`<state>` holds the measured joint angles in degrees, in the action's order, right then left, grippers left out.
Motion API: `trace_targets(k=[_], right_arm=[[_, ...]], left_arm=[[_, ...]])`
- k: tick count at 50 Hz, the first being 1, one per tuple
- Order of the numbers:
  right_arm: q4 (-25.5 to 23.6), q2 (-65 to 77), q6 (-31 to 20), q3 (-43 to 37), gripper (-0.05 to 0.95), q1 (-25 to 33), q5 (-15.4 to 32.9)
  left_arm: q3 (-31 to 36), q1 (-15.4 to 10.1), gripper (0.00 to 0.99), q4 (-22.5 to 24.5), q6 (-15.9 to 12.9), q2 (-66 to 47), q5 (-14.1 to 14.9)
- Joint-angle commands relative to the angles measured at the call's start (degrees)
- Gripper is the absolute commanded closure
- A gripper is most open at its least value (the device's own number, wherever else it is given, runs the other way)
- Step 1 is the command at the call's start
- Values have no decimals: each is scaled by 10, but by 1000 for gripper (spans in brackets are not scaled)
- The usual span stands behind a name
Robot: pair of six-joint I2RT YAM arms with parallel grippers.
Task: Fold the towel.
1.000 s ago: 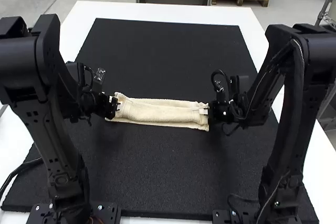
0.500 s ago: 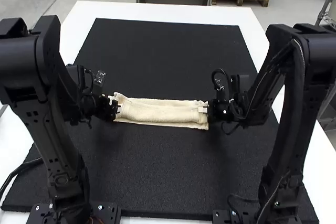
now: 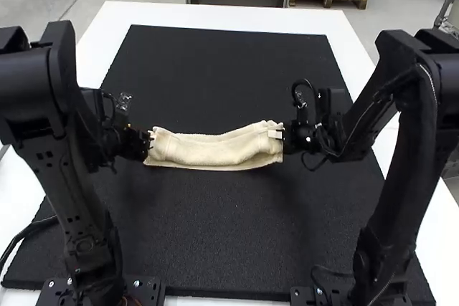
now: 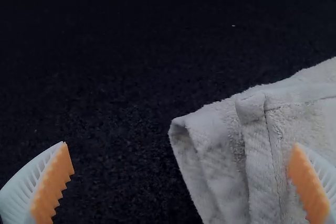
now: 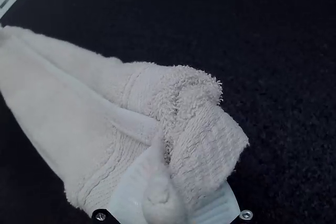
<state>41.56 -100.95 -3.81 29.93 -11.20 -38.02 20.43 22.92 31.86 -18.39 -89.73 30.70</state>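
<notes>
Well in from the mat's near edge, see the towel, folded into a strip midway between side edges. At its left end, see the left gripper, with fingers wide apart (one over the cloth). Slightly farther, see the right gripper, clamped on the bunched right end.
</notes>
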Motion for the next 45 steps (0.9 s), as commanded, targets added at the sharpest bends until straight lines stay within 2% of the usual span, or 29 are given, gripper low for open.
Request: trace_targets(k=[1,13,28,38,45], right_arm=[[0,15,6,19,920,-24,-28],[0,15,15,35,920,-66,-39],[-4,15,21,56,920,-103,-48],[-12,11,21,75,920,-128,-49],[-11,4,29,87,920,-148,-48]], left_arm=[[-1,24,38,9,-2,-8,14],[-1,58,38,15,-3,-4,19],[-1,82,38,20,-4,-3,25],[-1,105,38,15,-6,-3,40],[-1,122,38,14,-7,-3,62]])
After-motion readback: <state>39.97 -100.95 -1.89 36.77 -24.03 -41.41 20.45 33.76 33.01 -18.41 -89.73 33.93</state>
